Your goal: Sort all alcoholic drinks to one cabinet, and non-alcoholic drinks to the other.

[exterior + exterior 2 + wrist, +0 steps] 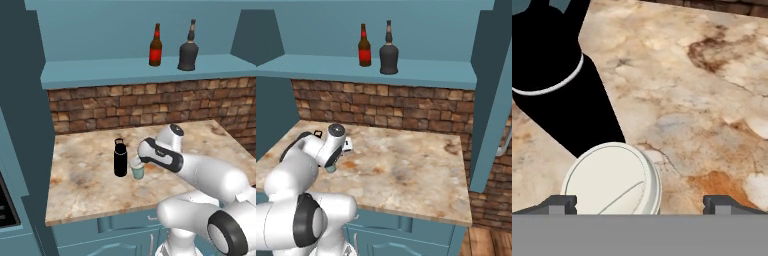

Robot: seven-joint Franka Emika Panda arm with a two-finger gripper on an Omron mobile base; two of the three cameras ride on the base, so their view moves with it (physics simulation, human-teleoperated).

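Here, from the left base view, a beer bottle (155, 46) and a squat dark bottle (188, 48) stand side by side on the cabinet (125, 70) floor board. Below, on the counter (85, 170), a black flask (120, 158) stands just beside a pale cup (137, 171) — the arm's hand hangs right over the cup.

From the right base view, both bottles sit above the brick wall (406, 107).

In the hand view, the gripper (639, 204) is spread wide, holding nothing — the cup's white lid lies between its fingertips (559, 204).
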